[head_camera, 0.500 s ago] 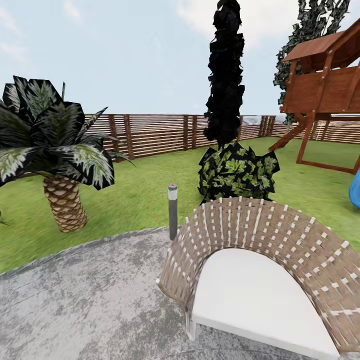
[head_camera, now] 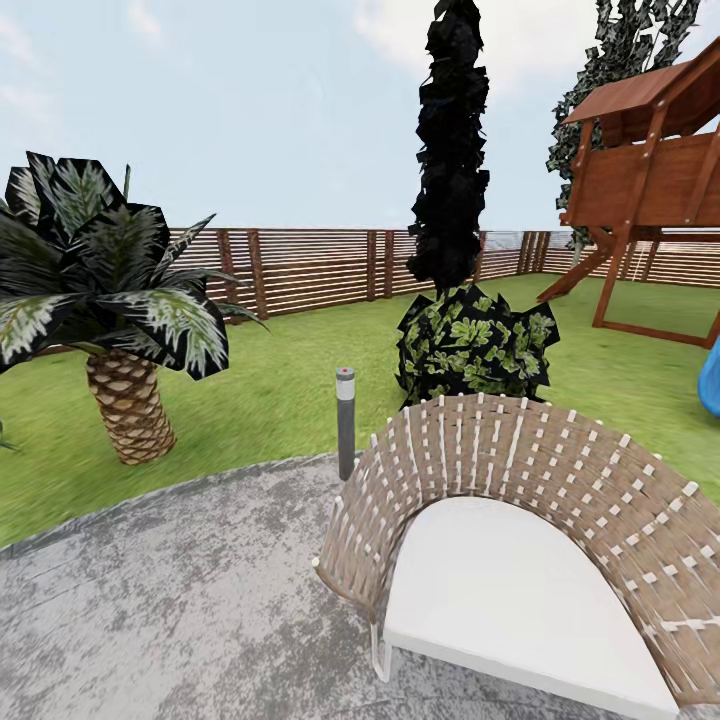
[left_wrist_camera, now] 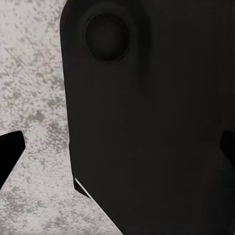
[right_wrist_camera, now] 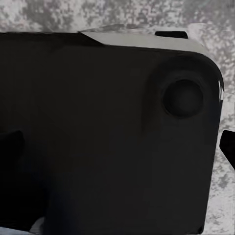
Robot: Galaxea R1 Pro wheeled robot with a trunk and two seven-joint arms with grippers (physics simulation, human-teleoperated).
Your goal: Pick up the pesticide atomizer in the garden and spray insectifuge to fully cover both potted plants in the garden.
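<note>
I look over the garden: green lawn (head_camera: 270, 400), a round grey mottled stone patio (head_camera: 170, 590) and a brown slat fence (head_camera: 320, 265) behind. The pesticide atomizer and the potted plants are out of view. In the left wrist view, my left gripper (left_wrist_camera: 117, 152) hangs over the patio stone beside a large black part of my own body, its dark fingertips (left_wrist_camera: 10, 152) wide apart and holding nothing. In the right wrist view, my right gripper (right_wrist_camera: 117, 147) is likewise open and empty, with one fingertip (right_wrist_camera: 228, 147) at the picture's edge.
A woven wicker chair (head_camera: 560, 500) with a white cushion stands close at the right front. A grey lamp post (head_camera: 345, 420) rises at the patio edge. A palm (head_camera: 115, 330) is at left, a round bush (head_camera: 475, 345) behind the chair, and a wooden playhouse (head_camera: 650, 170) at right.
</note>
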